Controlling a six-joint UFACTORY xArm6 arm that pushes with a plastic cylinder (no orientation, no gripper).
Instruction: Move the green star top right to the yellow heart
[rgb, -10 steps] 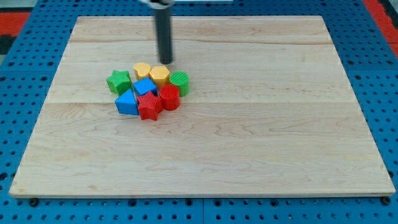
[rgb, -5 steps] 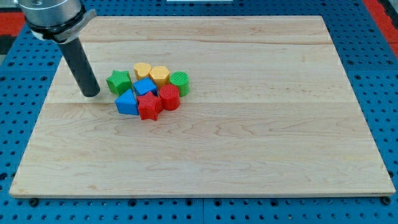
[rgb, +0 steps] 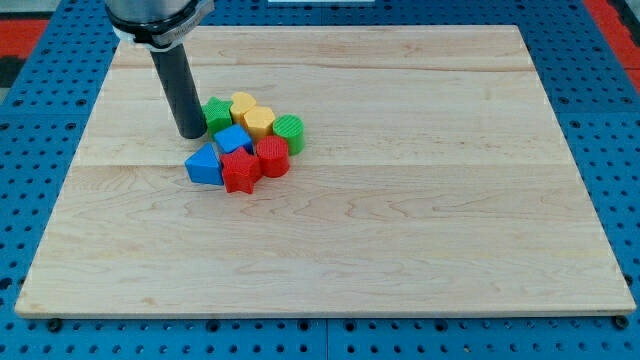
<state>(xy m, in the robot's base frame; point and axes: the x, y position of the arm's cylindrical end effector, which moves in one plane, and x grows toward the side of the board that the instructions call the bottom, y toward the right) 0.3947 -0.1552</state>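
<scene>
My tip (rgb: 190, 134) rests on the board at the left side of the block cluster, touching the green star (rgb: 217, 114). The star sits pressed against the left side of the yellow heart (rgb: 242, 104). A second yellow block (rgb: 260, 121) lies just right of the heart. The rod partly hides the star's left edge.
The cluster also holds a green cylinder (rgb: 289, 131), a blue cube (rgb: 233, 139), a blue triangle (rgb: 204, 164), a red star (rgb: 240, 170) and a red block (rgb: 272, 155). All lie on the wooden board (rgb: 420, 200) on a blue pegboard.
My tip moved right and up from the star's left, pushing the green star up-right against the yellow heart; the heart shifted slightly right and up.
</scene>
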